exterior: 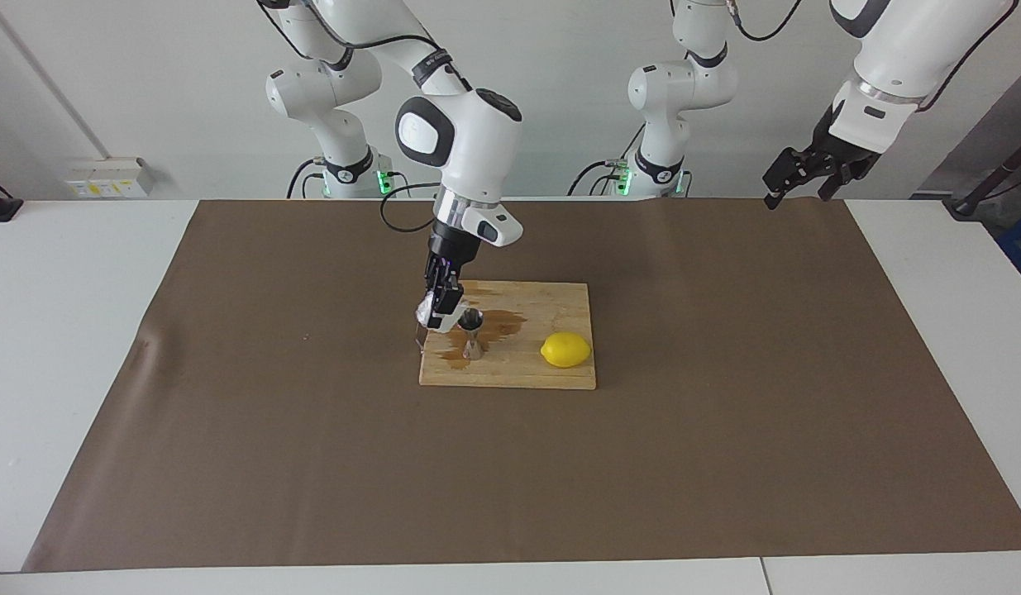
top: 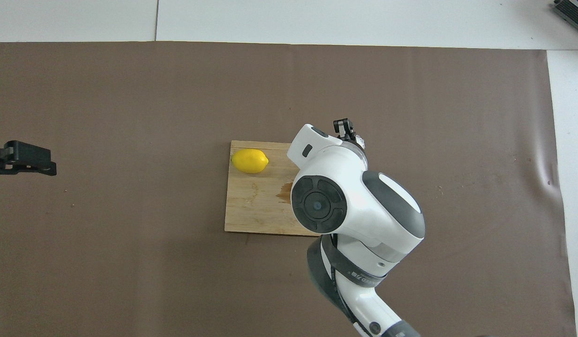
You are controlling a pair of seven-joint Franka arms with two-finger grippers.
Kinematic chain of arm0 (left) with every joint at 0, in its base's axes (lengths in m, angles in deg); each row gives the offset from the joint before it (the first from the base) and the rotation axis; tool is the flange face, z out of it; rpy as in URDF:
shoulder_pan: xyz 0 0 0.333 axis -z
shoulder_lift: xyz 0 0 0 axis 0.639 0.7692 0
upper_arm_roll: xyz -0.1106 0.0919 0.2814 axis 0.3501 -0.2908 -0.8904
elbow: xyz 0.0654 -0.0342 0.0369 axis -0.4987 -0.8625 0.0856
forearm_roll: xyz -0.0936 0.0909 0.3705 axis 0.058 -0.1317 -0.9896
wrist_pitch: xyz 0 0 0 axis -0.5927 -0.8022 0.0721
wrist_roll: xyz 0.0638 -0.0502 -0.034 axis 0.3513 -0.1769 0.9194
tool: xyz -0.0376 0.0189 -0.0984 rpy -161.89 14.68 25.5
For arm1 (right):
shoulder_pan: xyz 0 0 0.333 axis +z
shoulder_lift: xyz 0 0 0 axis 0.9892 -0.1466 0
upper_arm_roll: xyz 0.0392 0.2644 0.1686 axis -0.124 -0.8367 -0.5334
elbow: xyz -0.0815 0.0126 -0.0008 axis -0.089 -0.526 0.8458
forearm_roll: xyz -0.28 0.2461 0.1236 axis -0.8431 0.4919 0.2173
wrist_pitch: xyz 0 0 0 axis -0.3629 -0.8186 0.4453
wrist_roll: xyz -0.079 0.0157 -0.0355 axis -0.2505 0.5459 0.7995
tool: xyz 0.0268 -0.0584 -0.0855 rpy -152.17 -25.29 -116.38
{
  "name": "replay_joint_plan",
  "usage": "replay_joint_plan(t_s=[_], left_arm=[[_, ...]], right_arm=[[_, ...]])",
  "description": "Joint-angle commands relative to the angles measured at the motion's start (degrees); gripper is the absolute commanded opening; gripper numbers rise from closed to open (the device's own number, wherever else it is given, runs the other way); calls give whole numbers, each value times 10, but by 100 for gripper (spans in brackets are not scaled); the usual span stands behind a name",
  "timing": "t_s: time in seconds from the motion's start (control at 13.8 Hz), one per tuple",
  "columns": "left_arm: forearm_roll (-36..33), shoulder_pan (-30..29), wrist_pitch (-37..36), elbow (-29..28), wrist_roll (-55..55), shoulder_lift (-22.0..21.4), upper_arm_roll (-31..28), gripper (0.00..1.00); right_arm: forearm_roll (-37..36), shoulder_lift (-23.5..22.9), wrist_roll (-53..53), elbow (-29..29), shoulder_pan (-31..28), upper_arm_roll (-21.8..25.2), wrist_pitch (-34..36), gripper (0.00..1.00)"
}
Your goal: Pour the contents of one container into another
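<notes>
Right gripper [exterior: 441,307] pinches crinkled white cup [exterior: 428,313] over wet cutting board [exterior: 551,376].
Cup hangs just beside steel jigger [exterior: 472,333], upright in brown spill [exterior: 495,325] w/ lemon [exterior: 565,349] nearby; left gripper [exterior: 795,178] waits, fingers spread, over mat [exterior: 725,446] corner.

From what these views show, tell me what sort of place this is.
Most likely a robotics lab set up for kitchen-style tests. Two white arms stand at a table covered with a brown mat; on it, a wooden cutting board carries a lemon and a steel jigger, against bare walls with cabling.
</notes>
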State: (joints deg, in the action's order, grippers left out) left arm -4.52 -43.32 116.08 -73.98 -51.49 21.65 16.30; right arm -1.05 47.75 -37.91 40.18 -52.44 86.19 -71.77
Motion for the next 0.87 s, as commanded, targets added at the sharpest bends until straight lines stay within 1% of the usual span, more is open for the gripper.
replay_joint_plan(t_s=[0.0,0.22,0.36,0.58,0.8], left_arm=[[-6,-4,-11,6,-2,-2,3,100],[-6,-4,-11,6,-2,-2,3,100],[-6,-4,-11,6,-2,-2,3,100],[-6,-4,-11,6,-2,-2,3,100],[-6,-4,-11,6,-2,-2,3,100]], right_arm=[[38,8,0,4,-7,-4,6,0],[92,6,2,4,-22,-4,-2,0],[117,4,38,6,-43,-4,-2,0],[193,1,107,12,-89,-4,-5,0],[256,4,174,37,-146,-4,-7,0]])
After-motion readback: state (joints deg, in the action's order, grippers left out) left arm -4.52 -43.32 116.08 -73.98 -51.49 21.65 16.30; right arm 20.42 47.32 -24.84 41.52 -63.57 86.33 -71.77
